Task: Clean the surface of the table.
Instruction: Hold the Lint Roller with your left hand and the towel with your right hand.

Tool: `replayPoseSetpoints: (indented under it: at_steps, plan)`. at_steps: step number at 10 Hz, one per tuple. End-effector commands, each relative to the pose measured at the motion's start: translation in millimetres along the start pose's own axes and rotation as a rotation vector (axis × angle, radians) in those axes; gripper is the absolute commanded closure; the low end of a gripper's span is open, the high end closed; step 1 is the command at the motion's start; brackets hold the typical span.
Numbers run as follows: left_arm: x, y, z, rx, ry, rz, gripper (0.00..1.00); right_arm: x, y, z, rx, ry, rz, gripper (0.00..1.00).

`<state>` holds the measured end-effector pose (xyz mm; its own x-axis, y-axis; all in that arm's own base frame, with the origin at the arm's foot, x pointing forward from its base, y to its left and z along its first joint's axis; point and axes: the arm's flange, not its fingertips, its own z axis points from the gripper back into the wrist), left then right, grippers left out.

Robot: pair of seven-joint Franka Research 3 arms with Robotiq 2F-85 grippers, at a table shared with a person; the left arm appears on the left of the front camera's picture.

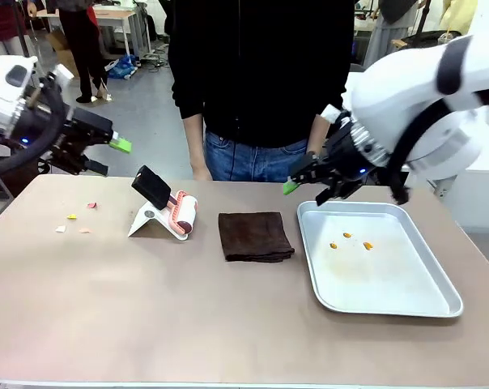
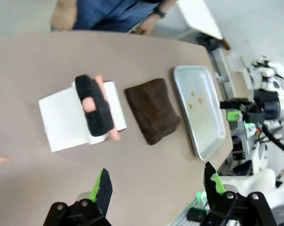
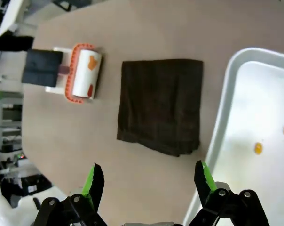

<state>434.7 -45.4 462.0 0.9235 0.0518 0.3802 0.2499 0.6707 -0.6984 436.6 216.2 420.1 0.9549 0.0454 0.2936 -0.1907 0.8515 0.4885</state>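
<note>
Both claws are released and grasp nothing. We see the left claw [image 2: 157,175] hanging in the air, fingers spread wide, above the left end of the desk [image 1: 228,324] and clear of its top. Ahead of it, past its left finger, the lint roller [image 2: 106,106] leans on a white stand [image 2: 62,120], its black handle toward the claw. The folded brown cloth [image 2: 153,109] lies straight ahead between the fingers, and the steel tray [image 2: 209,123] is farther out on the right-finger side. A few small scraps [image 1: 72,217] sit on the desk near that claw, on the side away from the roller. The right claw [image 3: 148,168] hovers with its fingers just as wide, by the far left corner of the tray. The cloth is ahead of it between the fingers, the roller is beyond that past the left finger, and the tray rim runs under the right finger. Orange bits [image 1: 347,236] lie inside the tray, close to the right claw. A person [image 1: 257,73] stands at the desk's far edge, just behind the right claw.
</note>
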Motion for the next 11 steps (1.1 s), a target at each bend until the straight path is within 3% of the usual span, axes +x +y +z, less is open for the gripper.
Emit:
replayPoseSetpoints:
  at_steps: [1, 3, 4, 8, 9, 11]
  plan:
    - [12, 10, -16, 0.071, 0.038, 0.058, 0.00, 15, 1, -21, -0.019, -0.005, -0.096, 0.00]
    - [13, 30, -23, 0.127, 0.039, 0.071, 0.00, 13, -5, -34, 0.035, 0.045, -0.138, 0.00]
    - [14, 37, -18, 0.128, 0.011, 0.071, 0.00, 5, -4, -29, -0.007, 0.020, -0.068, 0.00]
    - [7, 37, -28, 0.114, 0.028, 0.063, 0.00, 7, -6, -34, -0.003, 0.030, -0.082, 0.00]
    - [11, 31, -28, 0.166, 0.085, 0.046, 0.00, 10, 0, -33, -0.147, 0.031, -0.100, 0.00]
    - [30, 24, -41, 0.169, 0.157, 0.031, 0.00, 33, 11, -51, -0.251, 0.031, -0.151, 0.00]
